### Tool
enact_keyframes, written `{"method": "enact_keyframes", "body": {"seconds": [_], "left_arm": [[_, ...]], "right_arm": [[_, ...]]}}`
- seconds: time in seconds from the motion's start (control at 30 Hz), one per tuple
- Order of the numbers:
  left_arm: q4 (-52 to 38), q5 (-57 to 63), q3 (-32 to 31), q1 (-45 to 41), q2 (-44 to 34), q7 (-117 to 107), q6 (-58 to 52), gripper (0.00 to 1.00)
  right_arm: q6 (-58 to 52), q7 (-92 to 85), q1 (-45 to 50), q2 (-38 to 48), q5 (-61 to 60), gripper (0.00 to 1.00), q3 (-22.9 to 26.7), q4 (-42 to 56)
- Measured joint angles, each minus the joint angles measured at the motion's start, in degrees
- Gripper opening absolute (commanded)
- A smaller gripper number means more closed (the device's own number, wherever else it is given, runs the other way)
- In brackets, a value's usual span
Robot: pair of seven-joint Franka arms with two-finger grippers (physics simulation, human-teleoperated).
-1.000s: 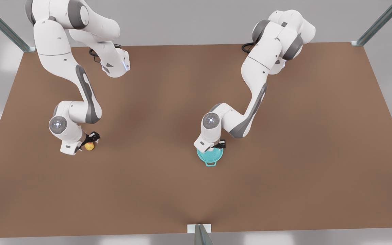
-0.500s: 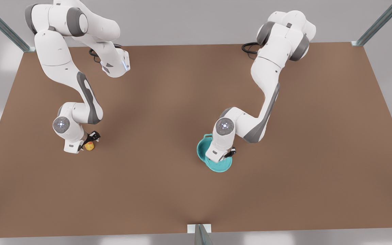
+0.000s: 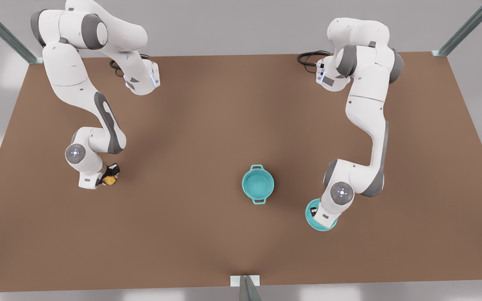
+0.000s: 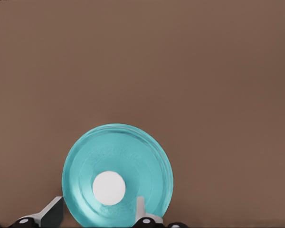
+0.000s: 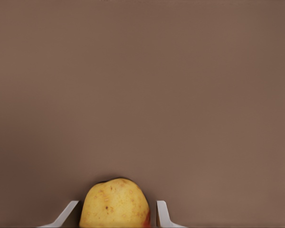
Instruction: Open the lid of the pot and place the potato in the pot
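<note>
On the brown bench, the pot stood uncovered near the middle, ready to receive. The pot lid sat well off toward the front view's right beneath the left hand, whose fingers were spread apart from the white knob. The potato lay far toward the front view's left between the right hand fingers, contact undetermined.

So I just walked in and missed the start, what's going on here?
The pot stands open mid-table. The left gripper, at the front view's right, is over the lid, fingers apart. The right gripper, at the front view's left, has its fingers either side of the potato, which is not in the pot.
</note>
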State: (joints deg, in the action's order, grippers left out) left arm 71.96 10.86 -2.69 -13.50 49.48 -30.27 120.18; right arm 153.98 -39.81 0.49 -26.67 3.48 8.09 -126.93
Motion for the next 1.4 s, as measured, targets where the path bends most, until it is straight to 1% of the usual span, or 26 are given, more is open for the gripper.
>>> {"method": "enact_keyframes", "body": {"seconds": [0.03,0.07,0.1,0.17,0.2,0.33,0.53,0.7,0.77,0.93,1.0,1.1,1.3,1.4], "left_arm": [[-0.76,-0.18,-0.08,0.23,-1.78,0.85,-1.30,1.00],[-2.26,-1.78,-0.22,1.86,-6.46,2.41,-4.80,1.00],[-2.28,-6.06,-0.08,6.25,-13.61,4.18,-9.63,1.00],[15.84,-9.78,0.41,11.36,-33.86,7.30,-13.06,1.00],[19.80,-10.50,0.55,12.31,-37.66,8.72,-13.76,1.00],[20.52,-11.95,0.70,12.87,-38.50,13.72,-15.86,1.00],[18.59,-12.53,0.82,15.56,-38.39,19.45,-20.27,1.00],[18.40,-12.85,0.35,15.07,-38.08,22.88,-22.10,1.00],[17.65,-12.93,0.24,14.95,-36.81,24.03,-22.28,1.00],[17.16,-12.80,0.14,14.23,-36.20,26.22,-22.56,1.00],[17.16,-12.70,0.24,13.94,-36.18,26.82,-22.62,1.00],[17.19,-12.69,0.24,13.86,-36.15,27.59,-22.68,1.00],[17.20,-12.63,0.17,13.52,-36.10,28.72,-22.74,1.00],[17.14,-12.63,0.15,13.20,-35.91,29.13,-22.73,1.00]], "right_arm": [[0.06,-0.16,-0.02,-0.05,0.00,0.62,0.00,0.00],[0.11,-0.31,-0.03,-0.14,-0.01,0.60,0.00,0.00],[0.16,-0.46,-0.04,-0.20,-0.02,0.59,0.00,0.00],[0.22,-0.74,-0.04,-0.25,-0.04,0.59,0.00,0.00],[0.25,-0.87,-0.05,-0.25,-0.05,0.58,0.00,0.00],[0.13,-1.36,-0.02,0.00,-0.09,0.58,-0.12,0.00],[-0.41,-1.97,0.04,0.94,-0.15,0.56,-0.34,0.00],[-0.68,-2.43,0.08,1.14,-0.22,0.54,-0.41,0.00],[-0.93,-2.61,0.18,1.55,-0.25,0.53,-0.47,0.00],[-3.64,-2.99,0.42,5.24,-0.40,0.52,-1.99,0.41],[-5.60,-3.12,0.41,7.01,-0.61,0.52,-3.61,1.11],[-9.81,-3.25,0.43,9.24,-1.34,0.52,-7.49,3.90],[-20.34,-3.21,0.93,10.00,-4.87,0.52,-15.87,13.60],[-23.44,-2.64,6.05,9.05,-7.04,0.52,-17.11,17.29]]}}
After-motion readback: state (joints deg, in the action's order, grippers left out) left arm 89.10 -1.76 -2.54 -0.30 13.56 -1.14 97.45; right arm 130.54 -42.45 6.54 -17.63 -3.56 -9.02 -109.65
